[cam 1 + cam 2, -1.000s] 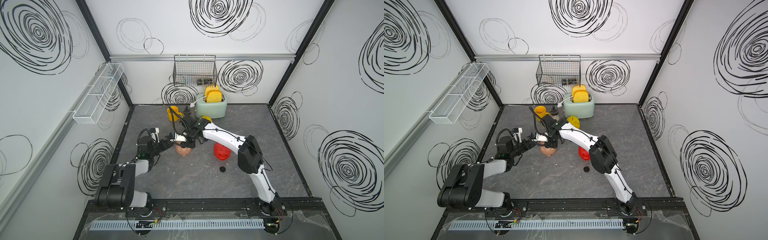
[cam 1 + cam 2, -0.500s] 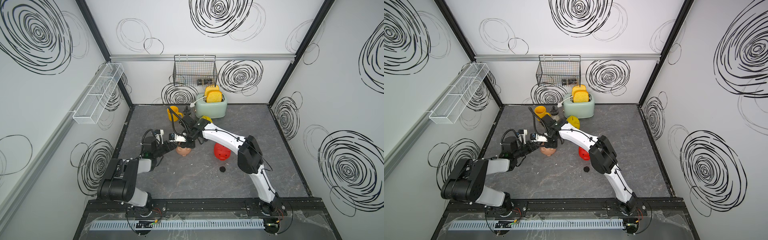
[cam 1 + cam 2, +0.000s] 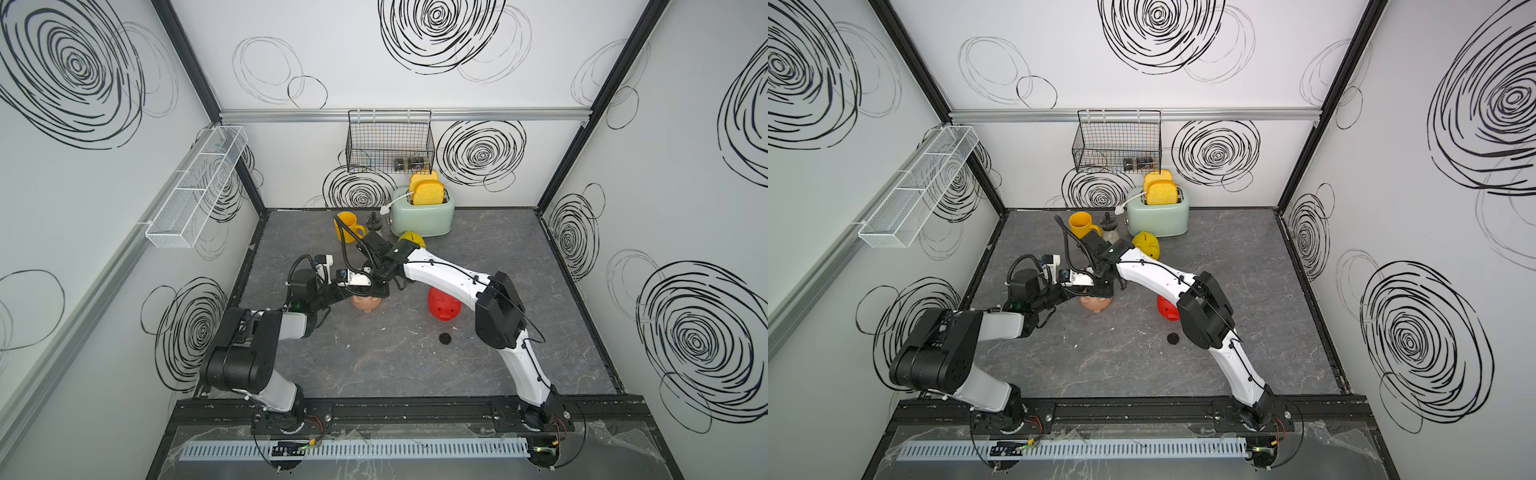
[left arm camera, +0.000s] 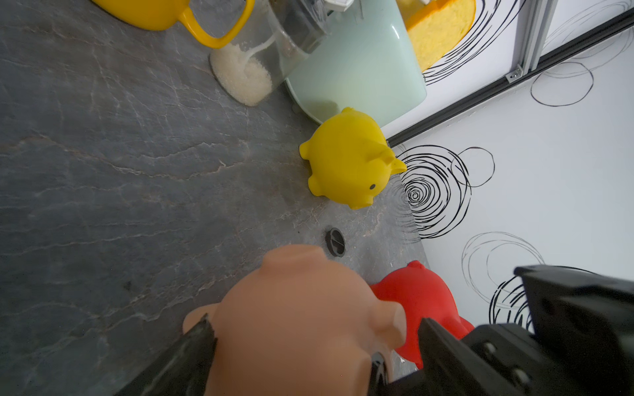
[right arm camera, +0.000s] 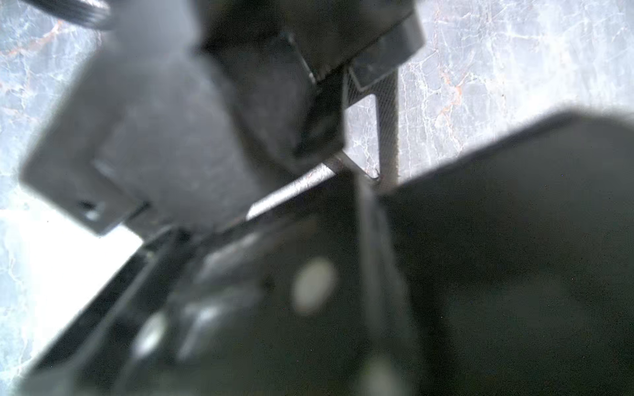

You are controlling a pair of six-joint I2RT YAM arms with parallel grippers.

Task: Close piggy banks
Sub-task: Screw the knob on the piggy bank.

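Grip setup on the pink piggy bank [image 3: 368,304], left of the table's [image 3: 374,365] centre.
Our left claw [image 4: 315,324] stands spread around its body, not yet clamped; our right claw [image 3: 379,292] is clenched above. We should squeeze squarely, leaving its belly free for plugging.

Both top views high, front, sharing whole table [image 3: 374,365] — wrist views close-up.
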